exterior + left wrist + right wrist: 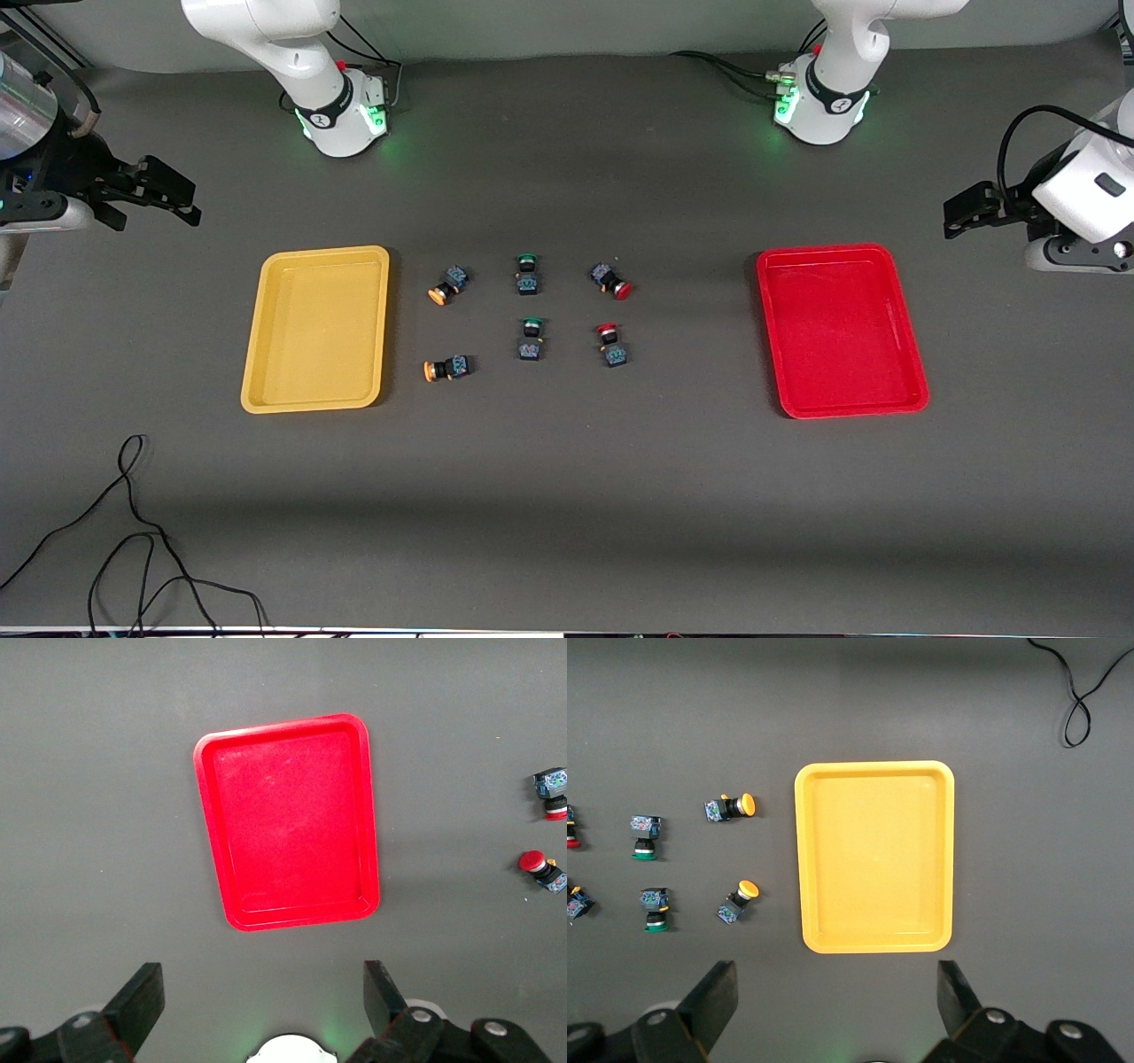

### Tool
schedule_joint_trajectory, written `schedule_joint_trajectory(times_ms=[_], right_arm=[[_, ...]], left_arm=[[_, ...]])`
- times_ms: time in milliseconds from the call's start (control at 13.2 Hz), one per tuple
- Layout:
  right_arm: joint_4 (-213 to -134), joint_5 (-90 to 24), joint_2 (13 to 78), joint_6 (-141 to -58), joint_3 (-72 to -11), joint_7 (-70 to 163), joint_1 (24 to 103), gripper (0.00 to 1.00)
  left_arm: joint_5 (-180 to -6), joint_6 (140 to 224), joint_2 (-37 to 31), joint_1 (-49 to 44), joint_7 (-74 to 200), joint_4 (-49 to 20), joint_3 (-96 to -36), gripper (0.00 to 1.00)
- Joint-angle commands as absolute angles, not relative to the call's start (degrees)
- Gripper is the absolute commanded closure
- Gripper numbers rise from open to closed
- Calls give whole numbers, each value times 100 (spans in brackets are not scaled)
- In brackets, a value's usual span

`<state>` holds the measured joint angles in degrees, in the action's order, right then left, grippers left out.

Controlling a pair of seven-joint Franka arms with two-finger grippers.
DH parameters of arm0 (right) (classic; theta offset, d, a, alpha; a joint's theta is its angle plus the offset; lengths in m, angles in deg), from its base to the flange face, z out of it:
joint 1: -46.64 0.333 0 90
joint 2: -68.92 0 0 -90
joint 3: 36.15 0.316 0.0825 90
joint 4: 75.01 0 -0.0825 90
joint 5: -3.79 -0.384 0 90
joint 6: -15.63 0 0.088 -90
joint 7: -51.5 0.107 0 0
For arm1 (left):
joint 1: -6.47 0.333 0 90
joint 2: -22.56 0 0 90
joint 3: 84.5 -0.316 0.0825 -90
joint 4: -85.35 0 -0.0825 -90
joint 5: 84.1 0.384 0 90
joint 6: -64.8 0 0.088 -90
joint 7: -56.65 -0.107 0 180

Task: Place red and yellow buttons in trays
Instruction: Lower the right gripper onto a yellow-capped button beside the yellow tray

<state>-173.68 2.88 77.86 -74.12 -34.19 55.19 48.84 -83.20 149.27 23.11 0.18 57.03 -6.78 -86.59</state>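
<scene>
Six switches on the bench (pixel 567 496) between the yellow tray (pixel 266 354) and the red tray (pixel 912 372). Orange-capped pair (pixel 440 291) beside the yellow tray, green-capped pair (pixel 527 273) mid, red-capped pair (pixel 611 280) toward the red tray. Left gripper (pixel 261 997) above the red tray, right gripper (pixel 835 992) above the yellow tray; both fingers wide apart, holding nothing.

Even, soft overhead light, sharp focus throughout (faint shadows only), green glow at the arm bases (pixel 341 120).

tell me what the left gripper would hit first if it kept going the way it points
Probably the red tray: the open left gripper looks straight down on it, and nothing shows between them. Depth is hard to judge.
</scene>
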Motion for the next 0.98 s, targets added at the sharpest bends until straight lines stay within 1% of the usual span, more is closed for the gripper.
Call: schedule_joint_trajectory(times_ms=[0, 151, 302, 377, 604, 755, 906], right_arm=[[-17249, 370, 7762, -7306, -3396, 5475, 4875, 0], [-17240, 361, 7701, -7306, -3413, 5476, 4875, 0], [-17056, 361, 7552, -7306, -3378, 5598, 4936, 0], [-16994, 352, 7447, -7306, -3274, 5886, 4945, 0], [-17011, 352, 7218, -7384, -2703, 7150, 4946, 0], [-17046, 344, 6990, -7542, -2430, 8064, 5006, 0], [-17108, 274, 6744, -7718, -2420, 9022, 5392, 0]], left_arm=[[-8322, 14909, 2335, -65, 5630, -676, -8722, 0], [-8322, 14926, 2335, -65, 5630, -676, -8722, 0], [-8322, 14909, 2335, -74, 5639, -685, -8722, 0], [-8322, 14909, 2335, -74, 5639, -685, -8713, 0], [-8322, 14909, 2344, -74, 5639, -755, -8687, 0], [-8427, 14944, 2370, -74, 5778, -878, -8469, 0], [-8489, 14953, 2440, -74, 6259, -992, -8135, 0]])
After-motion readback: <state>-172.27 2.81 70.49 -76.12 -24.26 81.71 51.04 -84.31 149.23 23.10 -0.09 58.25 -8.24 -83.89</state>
